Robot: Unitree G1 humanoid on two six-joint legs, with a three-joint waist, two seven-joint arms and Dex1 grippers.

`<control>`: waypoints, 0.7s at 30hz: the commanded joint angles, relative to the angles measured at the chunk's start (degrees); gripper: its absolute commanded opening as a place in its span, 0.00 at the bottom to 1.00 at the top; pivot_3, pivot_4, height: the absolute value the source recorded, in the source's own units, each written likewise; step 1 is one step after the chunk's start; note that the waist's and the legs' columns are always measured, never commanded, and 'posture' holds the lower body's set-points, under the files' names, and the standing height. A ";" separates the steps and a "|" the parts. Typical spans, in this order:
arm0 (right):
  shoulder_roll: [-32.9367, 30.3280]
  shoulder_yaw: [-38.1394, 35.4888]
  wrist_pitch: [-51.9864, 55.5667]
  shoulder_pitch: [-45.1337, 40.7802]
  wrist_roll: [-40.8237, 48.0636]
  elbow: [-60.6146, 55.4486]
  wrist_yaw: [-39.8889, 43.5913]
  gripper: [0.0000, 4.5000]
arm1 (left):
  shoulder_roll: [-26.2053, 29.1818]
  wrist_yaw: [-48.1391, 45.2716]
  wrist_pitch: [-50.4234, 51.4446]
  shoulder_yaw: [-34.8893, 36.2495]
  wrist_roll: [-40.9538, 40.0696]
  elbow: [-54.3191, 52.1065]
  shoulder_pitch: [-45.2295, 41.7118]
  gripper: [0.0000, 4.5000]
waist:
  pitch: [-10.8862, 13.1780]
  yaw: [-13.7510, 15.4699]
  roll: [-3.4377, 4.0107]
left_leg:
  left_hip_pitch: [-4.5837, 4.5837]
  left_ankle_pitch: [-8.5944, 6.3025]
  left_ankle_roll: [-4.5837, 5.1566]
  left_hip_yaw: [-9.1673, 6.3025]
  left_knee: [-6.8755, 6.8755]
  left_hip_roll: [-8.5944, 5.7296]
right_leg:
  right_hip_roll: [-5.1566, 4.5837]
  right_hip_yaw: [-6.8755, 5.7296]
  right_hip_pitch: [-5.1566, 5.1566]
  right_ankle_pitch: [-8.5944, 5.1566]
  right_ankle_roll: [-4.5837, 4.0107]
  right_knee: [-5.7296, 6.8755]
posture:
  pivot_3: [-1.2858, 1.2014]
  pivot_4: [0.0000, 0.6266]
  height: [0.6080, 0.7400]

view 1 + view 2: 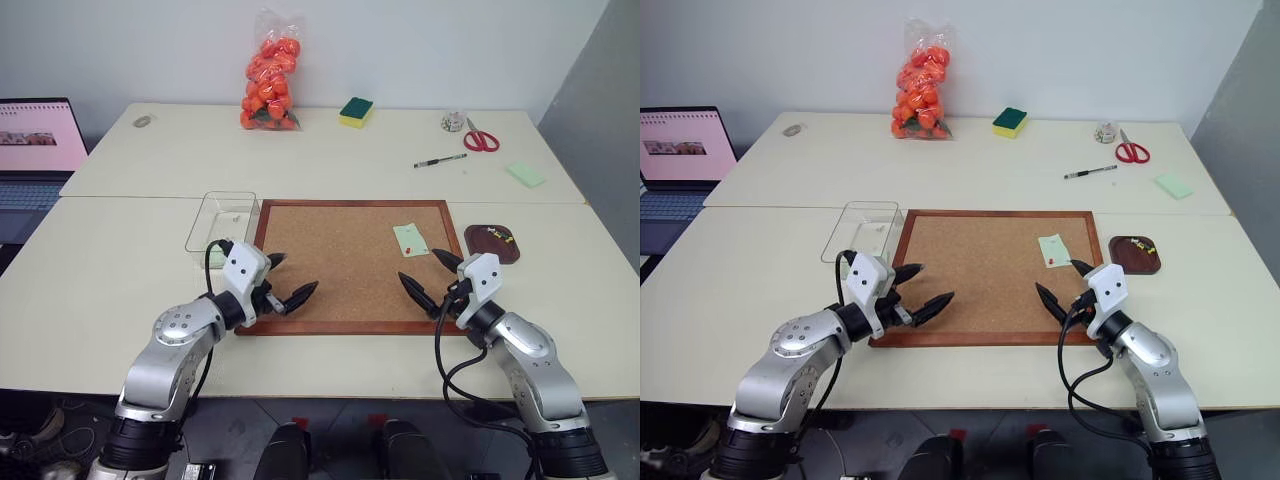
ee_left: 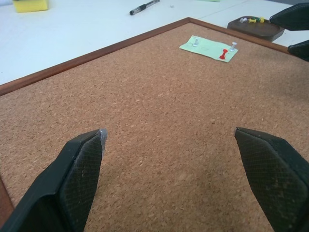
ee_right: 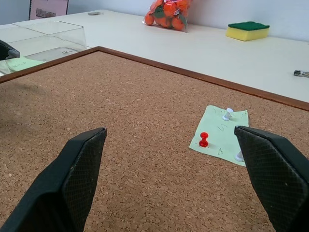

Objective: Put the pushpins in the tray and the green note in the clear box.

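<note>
From the head camera, both arms reach forward over the near edge of the cork board (image 1: 352,262), elbows bent, wrists turned inward so the grippers angle toward each other. The left gripper (image 1: 288,278) hovers above the board's near left corner with its fingers spread and nothing between them. The right gripper (image 1: 430,273) hovers above the near right part of the board, fingers likewise apart and empty. The green note (image 1: 410,238) lies on the board toward its far right side, pinned there. The tray (image 1: 492,243) sits on the table just beside the board's right edge, with a few pushpins inside. The clear box (image 1: 222,220) stands just off the board's far left corner.

In the left wrist view, the two black fingers (image 2: 77,179) stand wide apart low over bare cork. Beyond them the note carries a red pin (image 2: 223,54) and two white pins (image 2: 233,47); the tray shows behind it.

In the right wrist view, the fingers (image 3: 72,183) are again wide apart above the cork, with the note and its pins between and ahead of them, near the right finger. The box is at the board's far corner.
</note>
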 commanded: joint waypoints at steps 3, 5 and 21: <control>-0.29 -0.85 -1.08 -0.66 0.07 -2.23 0.15 1.00 | 0.21 -0.29 -1.84 1.25 -0.59 -0.87 -0.94 0.99 | 0.00 0.00 0.00 | 0.00 0.00 0.00 0.00 0.00 0.00 | 0.00 0.00 0.00 0.00 0.00 0.00 | 0.52 0.24 1.00; -0.32 -0.86 -1.09 -0.58 0.06 -2.28 0.16 1.00 | 0.48 -0.32 -1.84 1.16 -0.38 -0.85 -0.94 0.99 | 0.00 0.00 0.00 | 0.00 0.00 0.00 0.00 0.00 0.00 | 0.00 0.00 0.00 0.00 0.00 0.00 | 0.52 0.24 1.00; -0.44 -1.21 -1.38 -0.65 0.03 -2.15 0.06 1.00 | 0.62 0.09 0.07 0.78 -0.69 -0.53 -2.38 0.99 | 0.00 0.00 0.00 | 0.00 0.00 0.00 0.00 0.00 0.00 | 0.00 0.00 0.00 0.00 0.00 0.00 | 0.52 0.24 1.00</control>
